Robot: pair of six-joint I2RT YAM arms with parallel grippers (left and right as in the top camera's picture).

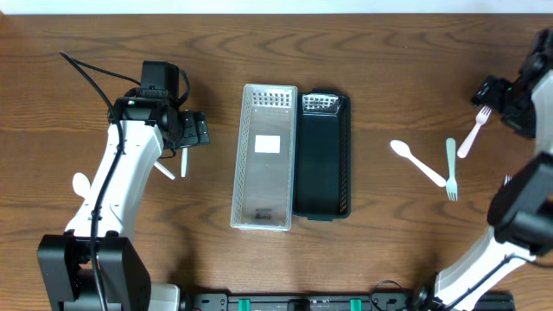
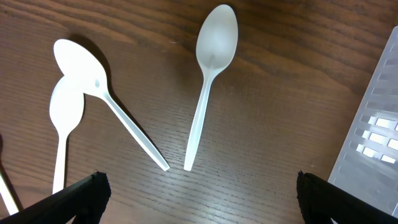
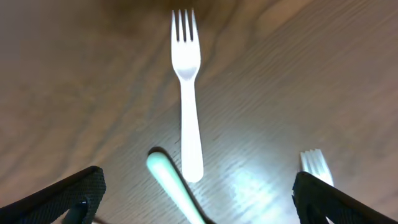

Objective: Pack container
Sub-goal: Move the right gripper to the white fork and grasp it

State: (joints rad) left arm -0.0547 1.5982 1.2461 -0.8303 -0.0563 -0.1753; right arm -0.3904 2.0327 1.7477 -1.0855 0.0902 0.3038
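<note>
A clear plastic container [image 1: 264, 157] lies mid-table with a black tray [image 1: 322, 155] against its right side. My left gripper [image 1: 194, 131] is open and empty above the wood to the left of the container. Its wrist view [image 2: 199, 202] shows three white spoons [image 2: 106, 96] ahead of it. My right gripper [image 1: 494, 93] is open and empty at the far right. Its wrist view [image 3: 199, 199] shows a white fork [image 3: 188, 93] and a green fork's handle [image 3: 174, 186] between the jaws.
A white spoon [image 1: 417, 161] and the green fork [image 1: 450, 168] lie right of the tray, near the white fork [image 1: 473, 132]. Another fork's tines [image 3: 314, 165] show beside my right finger. The container's edge [image 2: 373, 137] is right of my left gripper.
</note>
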